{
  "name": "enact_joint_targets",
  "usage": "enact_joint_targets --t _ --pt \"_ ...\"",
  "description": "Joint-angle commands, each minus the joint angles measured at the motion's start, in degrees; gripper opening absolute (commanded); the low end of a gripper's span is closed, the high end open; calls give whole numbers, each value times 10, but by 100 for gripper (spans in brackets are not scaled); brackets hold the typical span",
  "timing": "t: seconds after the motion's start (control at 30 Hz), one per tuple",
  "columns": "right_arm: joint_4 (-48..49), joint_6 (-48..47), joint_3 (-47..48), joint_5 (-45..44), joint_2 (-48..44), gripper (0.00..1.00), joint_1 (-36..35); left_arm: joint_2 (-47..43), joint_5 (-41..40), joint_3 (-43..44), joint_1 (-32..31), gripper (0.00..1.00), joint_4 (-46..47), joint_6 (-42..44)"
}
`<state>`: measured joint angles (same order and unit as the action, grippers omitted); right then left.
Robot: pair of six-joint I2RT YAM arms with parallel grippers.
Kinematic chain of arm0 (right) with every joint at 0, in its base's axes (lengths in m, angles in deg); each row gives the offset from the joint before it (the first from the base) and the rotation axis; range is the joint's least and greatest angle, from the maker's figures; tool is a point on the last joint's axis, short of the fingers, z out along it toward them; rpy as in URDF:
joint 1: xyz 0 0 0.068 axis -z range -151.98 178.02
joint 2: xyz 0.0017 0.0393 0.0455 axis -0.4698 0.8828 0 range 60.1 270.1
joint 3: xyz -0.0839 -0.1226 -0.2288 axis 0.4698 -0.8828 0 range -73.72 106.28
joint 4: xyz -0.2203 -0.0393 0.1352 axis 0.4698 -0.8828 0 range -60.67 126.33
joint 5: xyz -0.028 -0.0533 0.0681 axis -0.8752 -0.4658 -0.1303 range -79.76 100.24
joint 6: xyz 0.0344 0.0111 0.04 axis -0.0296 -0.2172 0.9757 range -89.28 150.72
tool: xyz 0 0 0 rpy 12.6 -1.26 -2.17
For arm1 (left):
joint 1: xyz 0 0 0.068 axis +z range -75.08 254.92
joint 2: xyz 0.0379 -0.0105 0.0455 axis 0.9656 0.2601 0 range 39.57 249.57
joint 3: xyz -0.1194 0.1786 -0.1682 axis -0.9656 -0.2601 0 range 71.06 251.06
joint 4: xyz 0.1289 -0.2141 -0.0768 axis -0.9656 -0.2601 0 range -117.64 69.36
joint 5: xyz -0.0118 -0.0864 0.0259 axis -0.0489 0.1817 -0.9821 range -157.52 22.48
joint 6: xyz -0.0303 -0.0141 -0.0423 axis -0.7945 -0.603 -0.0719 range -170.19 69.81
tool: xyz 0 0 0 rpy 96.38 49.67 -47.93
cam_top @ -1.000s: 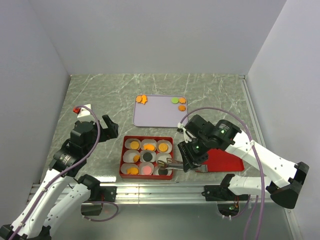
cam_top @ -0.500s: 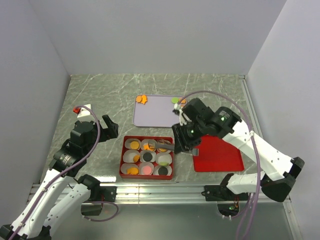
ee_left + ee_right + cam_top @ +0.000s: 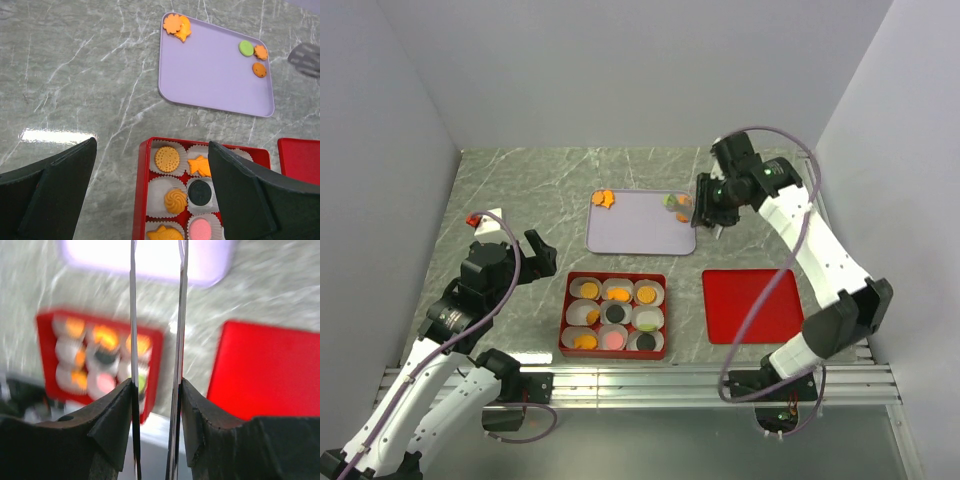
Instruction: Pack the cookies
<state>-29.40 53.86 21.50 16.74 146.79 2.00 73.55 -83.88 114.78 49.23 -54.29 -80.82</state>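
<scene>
A red box (image 3: 564, 316) holds nine white paper cups with cookies in orange, black and pink; it also shows in the left wrist view (image 3: 142, 190). A lilac tray (image 3: 638, 228) carries two orange cookies (image 3: 605, 198) at its far left corner, and a green cookie (image 3: 670, 200) with two orange cookies (image 3: 684, 215) at its right end. My right gripper (image 3: 705, 205) is shut on metal tongs (image 3: 305, 52), whose tip hangs over the tray's right end. The tongs' blades (image 3: 134, 315) run between its fingers. My left gripper (image 3: 152, 145) is open and empty, above the table left of the box.
A flat red lid (image 3: 752, 305) lies right of the box and also shows in the right wrist view (image 3: 270, 370). White walls close in the marble table on three sides. The right wrist view is blurred by motion.
My right arm has swung with the tongs from the box's near right cup, across the box, up to the tray's right end. The left arm has not moved.
</scene>
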Motion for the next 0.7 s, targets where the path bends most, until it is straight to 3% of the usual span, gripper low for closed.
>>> enact_joint_targets --t 0.0,0.3,0.67 --pt "70 13 1 -26 31 47 62 -4 2 2 -1 100 20 12" --pt "55 20 147 -91 195 47 141 0 2 2 -1 99 19 12" --pt "46 14 225 -186 346 47 174 13 -6 3 -1 99 16 9"
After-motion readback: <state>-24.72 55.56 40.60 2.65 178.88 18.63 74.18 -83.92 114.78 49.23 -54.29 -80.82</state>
